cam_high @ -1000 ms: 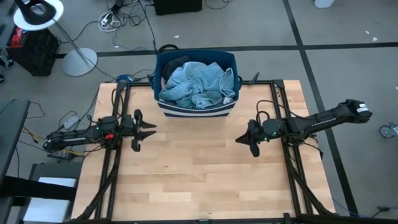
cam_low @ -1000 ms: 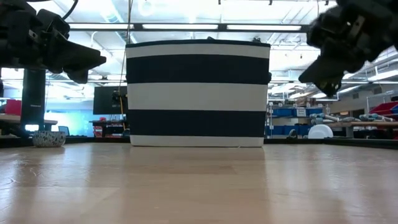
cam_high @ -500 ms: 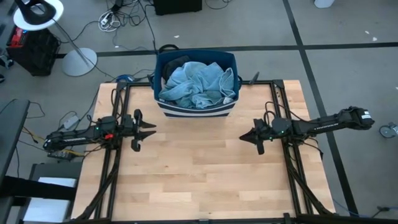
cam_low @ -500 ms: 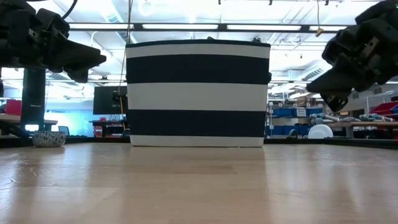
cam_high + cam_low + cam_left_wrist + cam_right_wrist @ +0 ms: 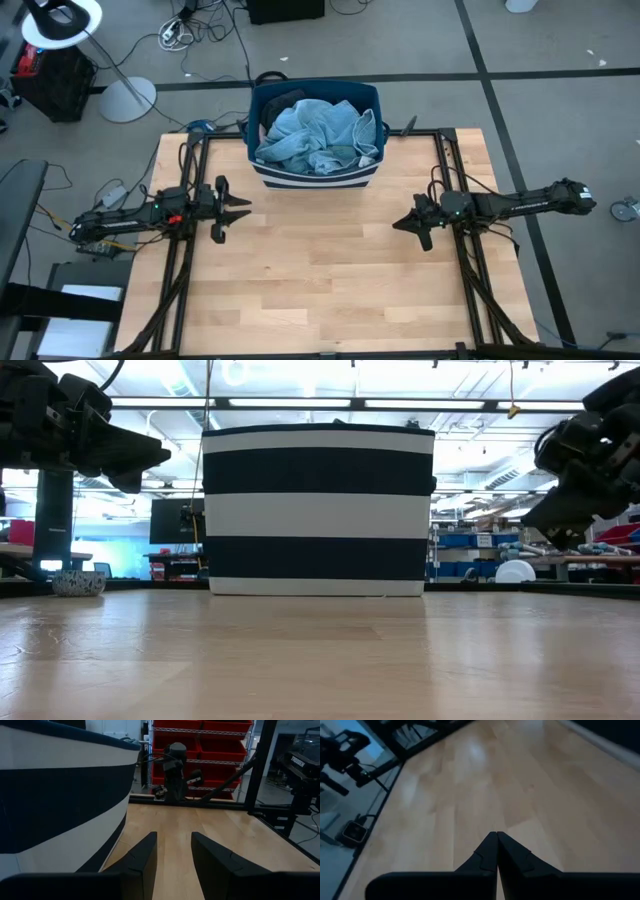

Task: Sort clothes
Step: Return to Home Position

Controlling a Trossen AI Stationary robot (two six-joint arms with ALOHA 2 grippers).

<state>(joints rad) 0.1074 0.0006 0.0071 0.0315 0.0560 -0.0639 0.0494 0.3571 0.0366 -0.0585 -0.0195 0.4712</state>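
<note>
From above, the clothes [image 5: 312,136] lie heaped in the striped bin [image 5: 316,180], mostly light blue cloth with a dark grey piece showing near the front and something darker at the back corner; the bin stands at the far middle edge of the table [image 5: 320,290], between my two arms. My left gripper [image 5: 241,207] hangs over the left part of the table, pointing inward, well apart from the bin and holding nothing; my right gripper [image 5: 399,224] hangs over the right part, also pointing inward and empty-handed, near the table's right rail.

From table height, the bin [image 5: 318,510] fills the middle with its navy and white bands, and no clothes show over its rim; my left gripper [image 5: 148,458] sits high at one side and my right gripper [image 5: 548,526] high at the other, both clear of the wood.

Through my left wrist, my two fingers [image 5: 144,857] stand parted with bare table [image 5: 210,827] showing between them and nothing in their grasp; the bin wall [image 5: 60,795] rises just beside them; a dark arm [image 5: 175,767] stands at the far edge.

Through my right wrist, my fingers [image 5: 509,851] are pressed together tip to tip, gripping nothing, above bare wood [image 5: 470,785].
</note>
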